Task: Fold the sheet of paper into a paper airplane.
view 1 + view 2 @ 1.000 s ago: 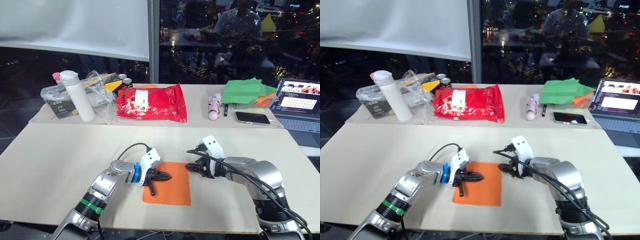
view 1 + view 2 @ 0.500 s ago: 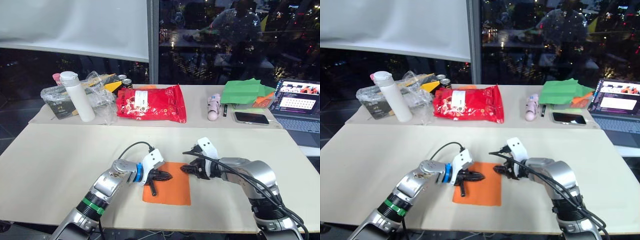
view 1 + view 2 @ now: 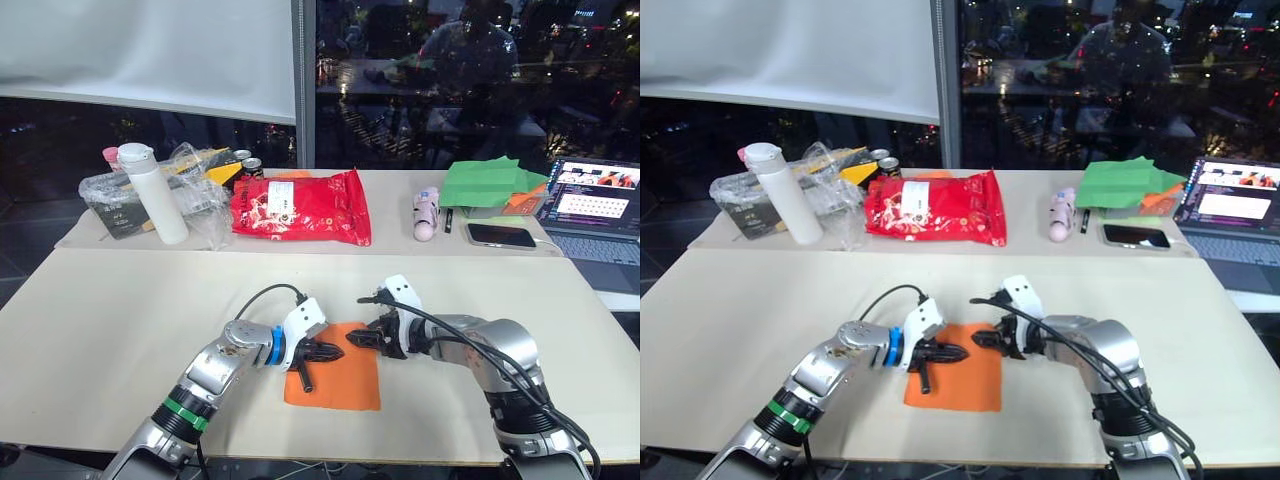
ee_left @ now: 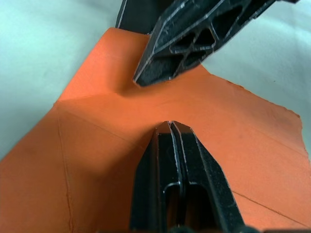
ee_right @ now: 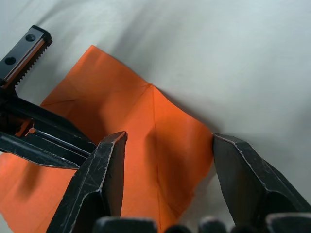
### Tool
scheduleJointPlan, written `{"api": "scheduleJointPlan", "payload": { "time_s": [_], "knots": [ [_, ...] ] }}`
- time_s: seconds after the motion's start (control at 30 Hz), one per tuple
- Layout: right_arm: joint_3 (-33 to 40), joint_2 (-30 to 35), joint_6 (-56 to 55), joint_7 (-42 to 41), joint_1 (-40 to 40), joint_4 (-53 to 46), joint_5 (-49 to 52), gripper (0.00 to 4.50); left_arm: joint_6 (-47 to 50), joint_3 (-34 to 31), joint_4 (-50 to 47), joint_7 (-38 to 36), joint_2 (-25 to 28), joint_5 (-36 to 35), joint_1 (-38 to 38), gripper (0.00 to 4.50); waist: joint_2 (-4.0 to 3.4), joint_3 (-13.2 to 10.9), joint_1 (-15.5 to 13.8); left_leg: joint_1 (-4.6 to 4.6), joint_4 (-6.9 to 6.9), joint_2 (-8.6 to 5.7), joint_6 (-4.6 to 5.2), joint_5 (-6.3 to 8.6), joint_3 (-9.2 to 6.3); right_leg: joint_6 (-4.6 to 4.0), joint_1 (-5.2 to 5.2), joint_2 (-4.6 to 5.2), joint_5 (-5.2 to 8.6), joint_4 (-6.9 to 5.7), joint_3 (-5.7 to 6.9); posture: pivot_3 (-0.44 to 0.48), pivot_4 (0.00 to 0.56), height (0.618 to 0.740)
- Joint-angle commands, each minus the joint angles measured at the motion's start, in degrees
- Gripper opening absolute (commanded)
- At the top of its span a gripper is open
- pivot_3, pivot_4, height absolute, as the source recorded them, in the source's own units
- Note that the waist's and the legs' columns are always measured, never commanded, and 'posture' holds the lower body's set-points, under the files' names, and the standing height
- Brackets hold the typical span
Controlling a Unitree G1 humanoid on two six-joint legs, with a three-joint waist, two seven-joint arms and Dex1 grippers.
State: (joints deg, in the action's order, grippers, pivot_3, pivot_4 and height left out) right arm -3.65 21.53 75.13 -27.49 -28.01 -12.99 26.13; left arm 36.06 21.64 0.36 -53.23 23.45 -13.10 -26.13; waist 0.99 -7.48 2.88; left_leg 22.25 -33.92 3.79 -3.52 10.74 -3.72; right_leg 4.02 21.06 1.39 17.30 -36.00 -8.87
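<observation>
The orange sheet of paper (image 3: 347, 385) lies flat near the table's front edge and is creased with fold lines (image 4: 92, 160). My left gripper (image 3: 333, 352) is shut, and its tips (image 4: 171, 124) press down near the sheet's middle. My right gripper (image 3: 367, 340) is open at the sheet's far right corner. Its two fingers (image 5: 109, 165) straddle a raised crease of the paper (image 5: 141, 111), and their tips come close to the left gripper's tips. No paper airplane shape has formed.
Along the back table stand a white bottle (image 3: 150, 192), a clear plastic bag of items (image 3: 120, 200), a red snack bag (image 3: 302, 206), a pink object (image 3: 427, 213), green paper sheets (image 3: 490, 183), a phone (image 3: 503, 235) and a laptop (image 3: 598, 205).
My right gripper has moved left until its open fingers reach the sheet's far right corner. The left gripper has stayed pressed on the sheet.
</observation>
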Motion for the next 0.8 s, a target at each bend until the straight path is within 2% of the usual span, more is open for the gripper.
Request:
{"api": "scheduleJointPlan", "payload": {
  "time_s": [0.03, 0.27, 0.47, 0.8],
  "knots": [
    [1.88, -0.06, 0.77, -0.51, -0.53, -1.49, 2.01, 2.95, 1.66, 0.49, 0.51, 0.82, 0.29, 0.88, 1.18, 0.00, 0.00, 0.00, 0.06, -0.01, 0.00, 0.00, 0.00, 0.00, 0.00, 0.00, 0.00, 0.00, 0.00, 0.00, 0.00, 0.000, 0.150, 0.719],
    [3.70, 0.43, 3.19, -0.96, -0.35, -2.28, 4.30, 2.95, 1.79, 0.31, 0.47, 0.79, 0.24, 0.72, 1.16, 0.00, 0.00, 0.00, 0.33, 0.00, 0.00, 0.00, 0.00, 0.00, 0.00, 0.00, 0.00, 0.00, 0.00, 0.00, 0.00, 0.000, 0.150, 0.719],
    [5.17, -1.85, 5.69, -0.20, 1.63, -3.53, 6.77, 2.95, 1.62, 0.49, 0.59, 0.60, 0.29, 0.81, 1.15, 0.00, 0.00, 0.00, 0.52, 0.00, 0.01, 0.00, 0.00, 0.00, -0.01, 0.00, 0.00, 0.00, 0.00, 0.00, 0.00, 0.000, 0.150, 0.719],
    [6.96, -4.56, 2.53, 2.83, 1.36, -3.07, 6.44, 2.95, 1.15, 0.66, 0.98, 0.36, 0.38, 1.05, 0.74, 0.00, -0.01, 0.00, 0.74, 0.01, 0.00, 0.00, 0.00, 0.00, -0.02, 0.00, 0.00, 0.00, 0.00, 0.00, 0.00, 0.000, 0.150, 0.719]
  ]
}}
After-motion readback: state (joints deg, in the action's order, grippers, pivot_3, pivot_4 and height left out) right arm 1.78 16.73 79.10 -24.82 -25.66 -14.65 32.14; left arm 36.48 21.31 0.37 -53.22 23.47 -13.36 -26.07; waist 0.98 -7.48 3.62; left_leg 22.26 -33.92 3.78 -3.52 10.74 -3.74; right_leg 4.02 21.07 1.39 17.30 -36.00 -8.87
